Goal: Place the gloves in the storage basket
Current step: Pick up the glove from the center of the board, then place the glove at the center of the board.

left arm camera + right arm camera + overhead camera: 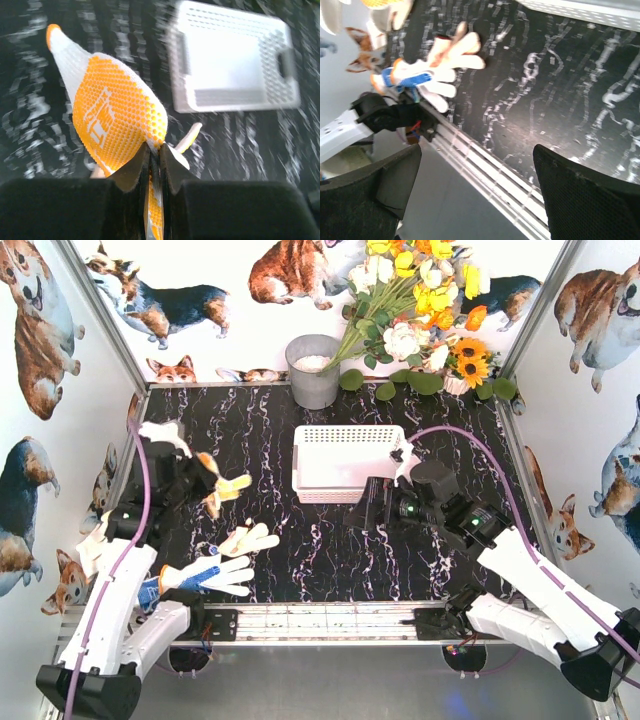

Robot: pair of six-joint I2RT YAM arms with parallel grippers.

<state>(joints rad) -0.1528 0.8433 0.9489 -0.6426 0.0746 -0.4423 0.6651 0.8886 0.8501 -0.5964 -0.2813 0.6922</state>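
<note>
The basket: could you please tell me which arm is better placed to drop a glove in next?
Left. The left tool is shut on a glove, with the basket ahead; the right tool is open and empty.

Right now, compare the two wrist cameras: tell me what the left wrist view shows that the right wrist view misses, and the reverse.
Left wrist only: the left gripper shut on an orange-dotted glove, and the inside of the storage basket. Right wrist only: the open right gripper, with a blue-dotted glove and a cream glove lying near the metal rail. Both: the black marbled table and the basket, which is just a rim edge in the right wrist view.
</note>
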